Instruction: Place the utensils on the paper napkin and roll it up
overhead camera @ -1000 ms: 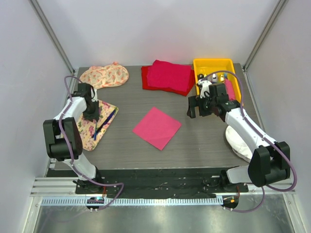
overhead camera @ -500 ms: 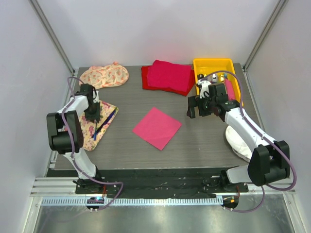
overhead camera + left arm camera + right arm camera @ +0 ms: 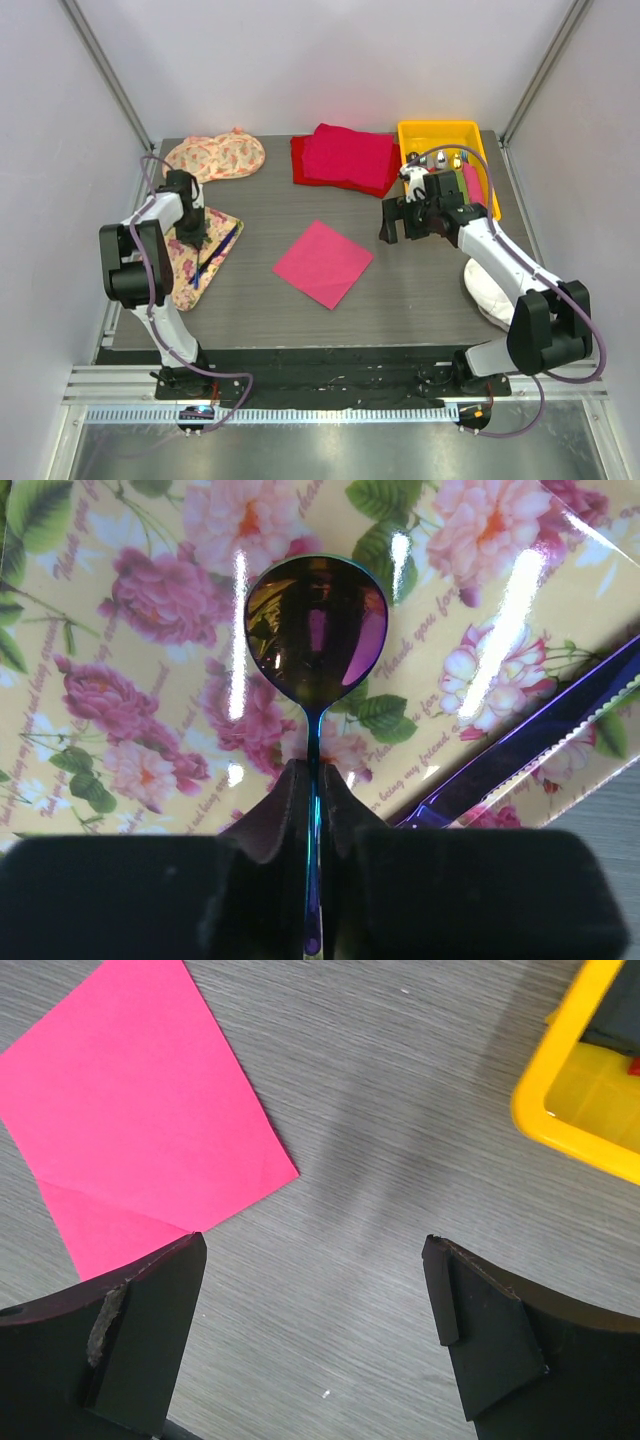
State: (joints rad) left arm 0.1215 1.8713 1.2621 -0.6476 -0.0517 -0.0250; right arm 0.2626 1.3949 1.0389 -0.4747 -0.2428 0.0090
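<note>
The pink paper napkin lies flat mid-table and also shows in the right wrist view. My left gripper is over the floral mat at the left. In the left wrist view it is shut on the thin handle of a blue-purple spoon, whose bowl is over the mat. A serrated blue-purple knife lies on the mat to the right and shows in the top view. My right gripper is open and empty above bare table, right of the napkin.
A yellow bin with small items stands at the back right; its corner shows in the right wrist view. A red-magenta cloth pile lies at the back centre. A second floral mat is back left. A white object lies under the right arm.
My left arm's elbow has swung in while the gripper stays over the floral mat. My right gripper has shifted slightly left and toward the back, still open.
</note>
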